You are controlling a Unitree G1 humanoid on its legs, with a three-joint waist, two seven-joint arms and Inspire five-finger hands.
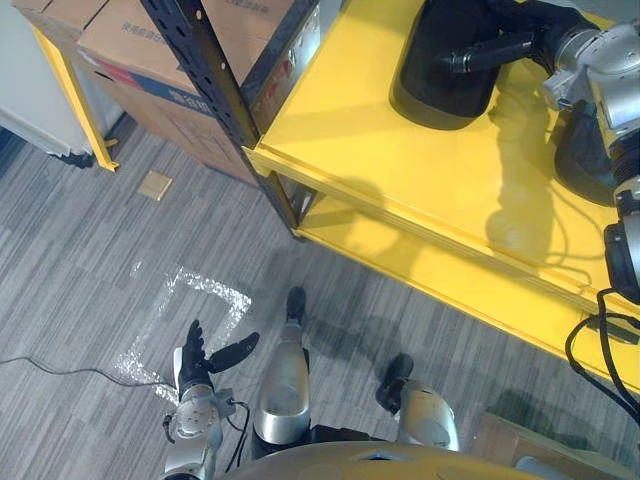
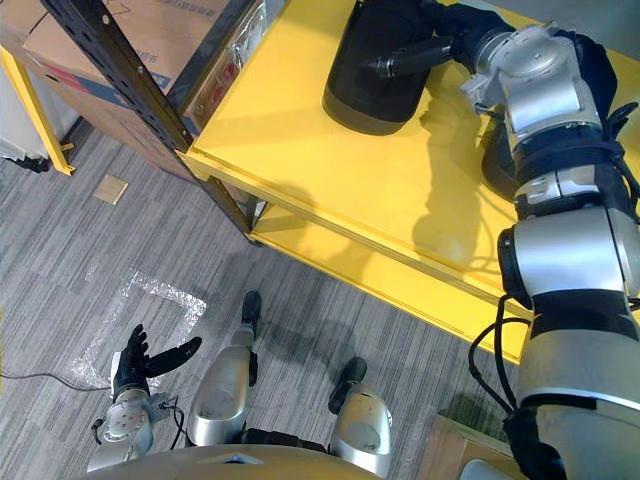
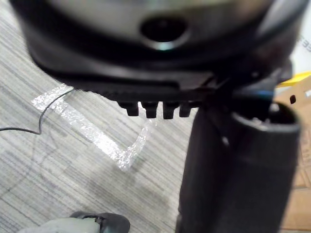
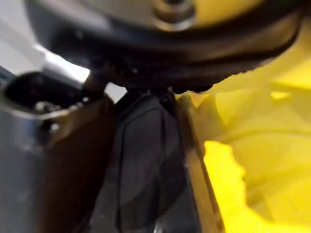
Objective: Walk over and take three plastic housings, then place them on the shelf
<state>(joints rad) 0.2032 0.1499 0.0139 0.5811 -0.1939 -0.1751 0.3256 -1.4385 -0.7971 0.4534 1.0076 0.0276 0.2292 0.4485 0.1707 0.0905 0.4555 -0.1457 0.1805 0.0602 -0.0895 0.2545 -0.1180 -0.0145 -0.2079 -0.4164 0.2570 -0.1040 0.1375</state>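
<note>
Black housing point(image 2: 368, 95), top cut off, partly hides right hand point(image 2: 455, 30)

We can read no lettering here. The brown cardboard boxes point(image 1: 130, 40) standing beside the flat yellow shelf point(image 1: 400, 170) carry a blue printed band and small red marks on their sides, but we find all of it too small to make out.
</note>
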